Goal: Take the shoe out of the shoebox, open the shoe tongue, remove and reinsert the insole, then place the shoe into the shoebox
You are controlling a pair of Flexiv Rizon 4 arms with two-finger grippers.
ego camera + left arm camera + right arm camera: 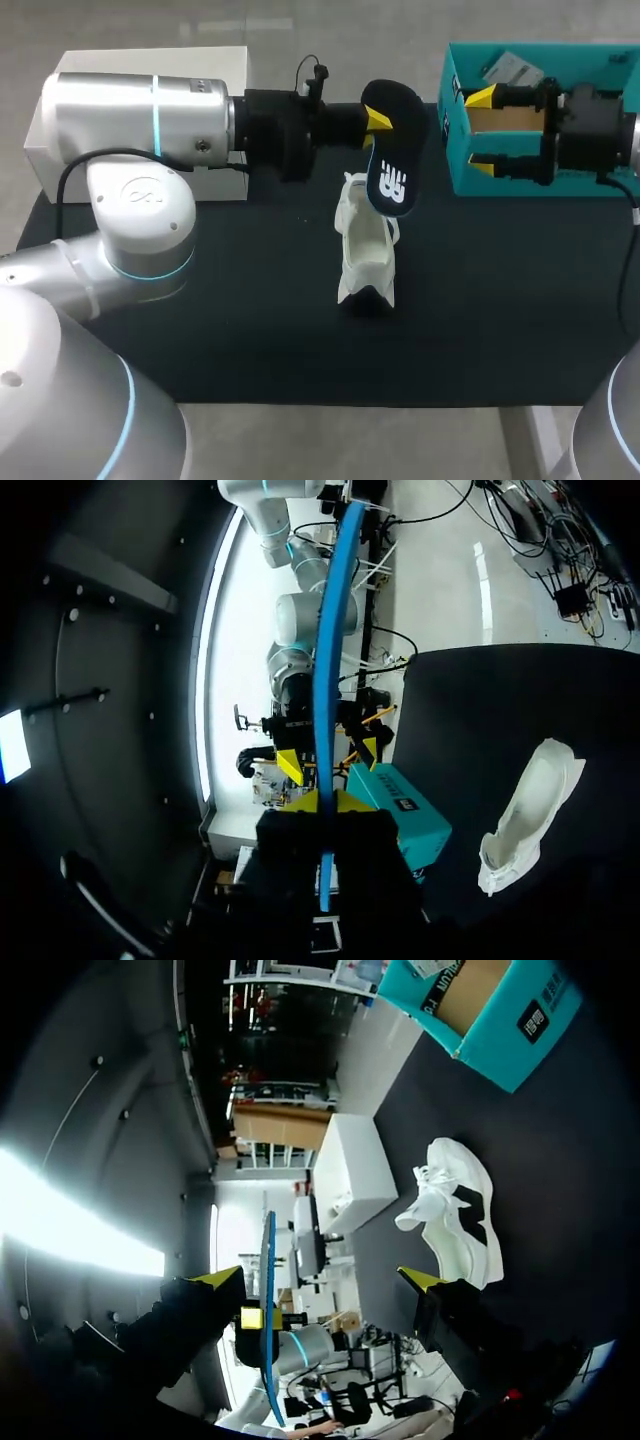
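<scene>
My left tool (378, 120) is held level over the table (500, 300), pinching the dark insole (392, 150) just above the white shoe (366, 250). My right tool (482, 130) hangs spread over the teal shoebox (520, 186).

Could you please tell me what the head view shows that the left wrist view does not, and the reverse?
Only the head view: the insole face-on with its print, and a white box. Only the left wrist view: the insole edge-on, a thin blue strip in the left gripper. Both: the white shoe, the teal shoebox and the open right gripper.
</scene>
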